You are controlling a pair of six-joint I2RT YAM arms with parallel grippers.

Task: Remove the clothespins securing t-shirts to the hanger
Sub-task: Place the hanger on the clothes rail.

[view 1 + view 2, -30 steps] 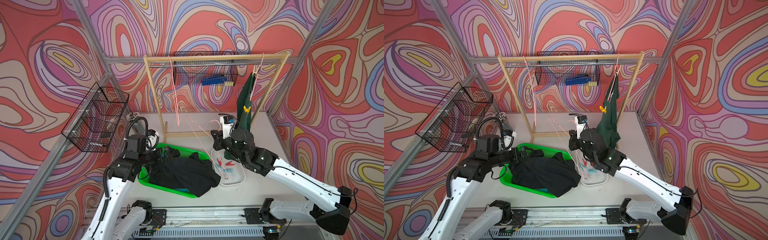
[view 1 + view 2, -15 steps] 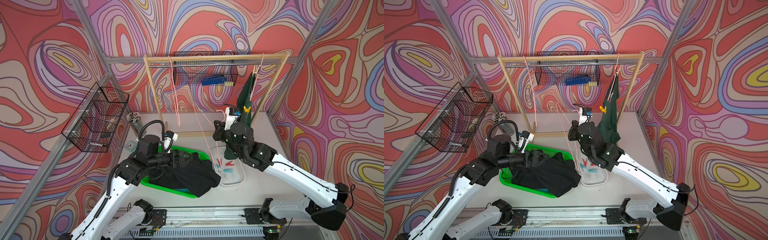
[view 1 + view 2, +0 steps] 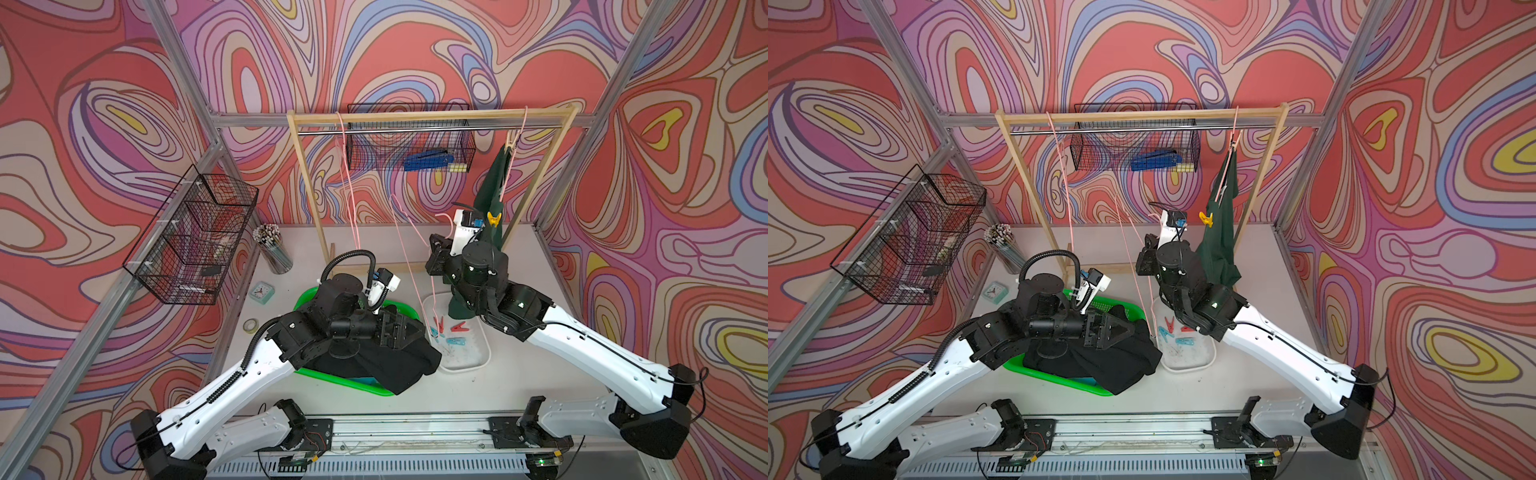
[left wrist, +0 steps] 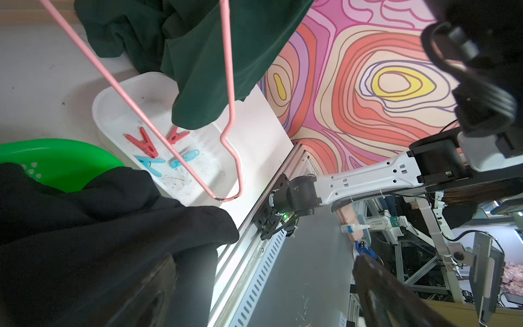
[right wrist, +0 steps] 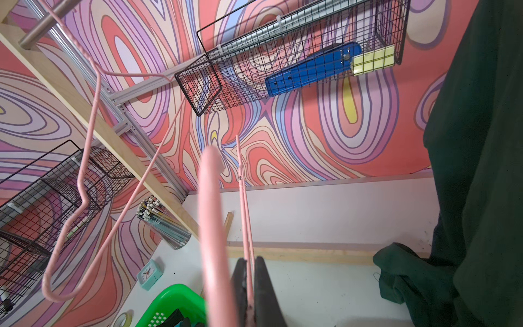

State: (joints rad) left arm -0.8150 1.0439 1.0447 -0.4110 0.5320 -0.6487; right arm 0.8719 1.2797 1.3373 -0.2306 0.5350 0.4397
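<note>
Right wrist view: the right pincer [image 5: 249, 283] is clamped together on a thin pink hanger wire [image 5: 244, 215], beside the hanging dark green shirt [image 5: 481, 170].
By the layout, no shirt seems to be in hand. One yellow clothespin [image 3: 493, 217] grips the green shirt under the wooden rack [image 3: 415, 115]. The red and light blue clothespins [image 3: 451, 332] lie in the white tray [image 3: 469, 358], and the black shirt [image 3: 374, 361] fills the green basket [image 3: 353, 380]. The left pincer [image 4: 264, 257] hangs wide apart and empty above the black shirt. Next it likely must go down to the black shirt. No brand or writing is legible.
</note>
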